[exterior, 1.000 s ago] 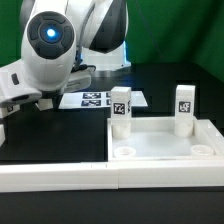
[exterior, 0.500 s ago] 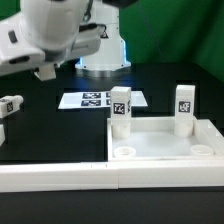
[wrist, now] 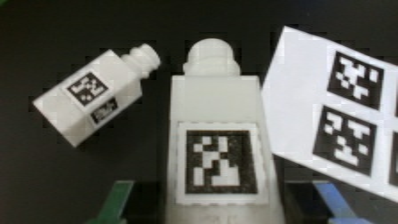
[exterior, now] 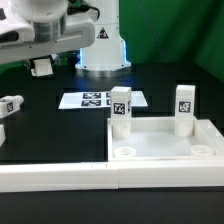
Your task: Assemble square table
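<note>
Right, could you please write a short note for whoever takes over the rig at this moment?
Gripper: closed on a leg, holding it above the table.
Second loose leg lies tilted beside it, near the marker board.
Top sits at the exterior view's right.
Done: two standing legs in the far sockets.
Left: fit both loose legs into the empty near sockets.

White tabletop (exterior: 165,140) holds two upright legs (exterior: 120,108); one lies loose (wrist: 98,90), one is held.
</note>
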